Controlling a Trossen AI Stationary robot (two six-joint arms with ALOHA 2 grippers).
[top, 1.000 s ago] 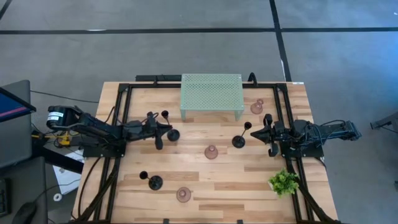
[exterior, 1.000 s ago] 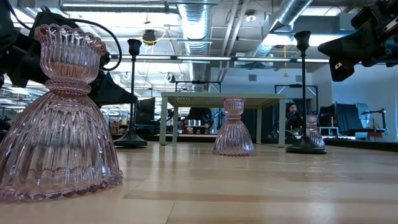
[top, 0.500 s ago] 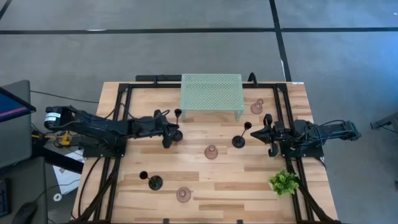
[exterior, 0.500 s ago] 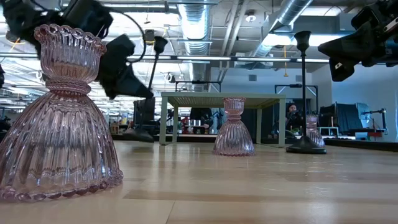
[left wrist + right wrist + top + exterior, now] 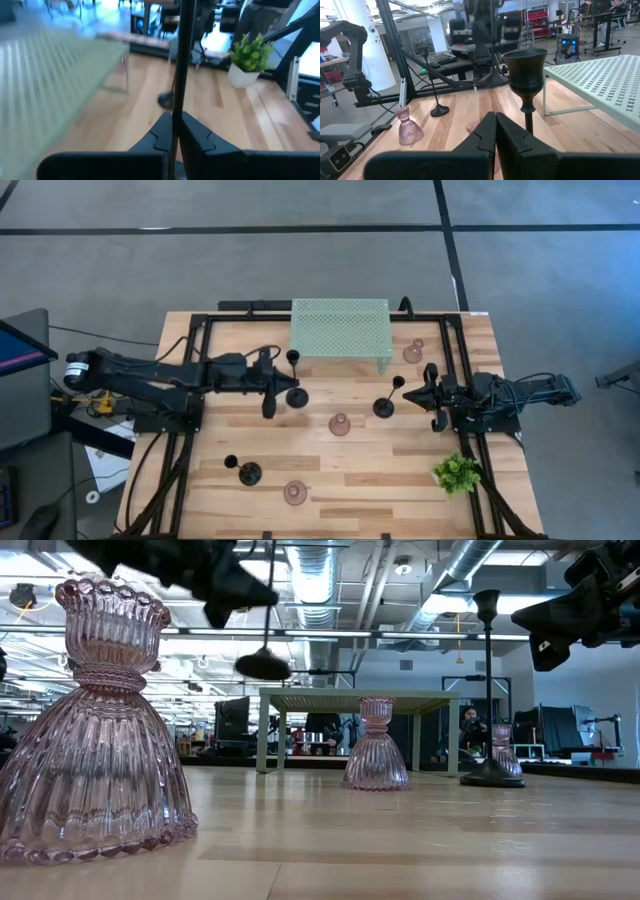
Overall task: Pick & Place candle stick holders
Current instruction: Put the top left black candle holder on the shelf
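My left gripper is clamped on the black holder's slim stem, carrying it clear of the table, just in front of the mint shelf. Likely light, rigid and bottom-heavy; a mid-stem grip suits it, though smooth metal may swivel. Base hidden in wrist view. Right gripper closed, empty, beside another black holder.

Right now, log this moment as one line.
left gripper: shut on black candle stick holder, lifted near mint-green mesh shelf | right gripper: shut, empty, idle at right
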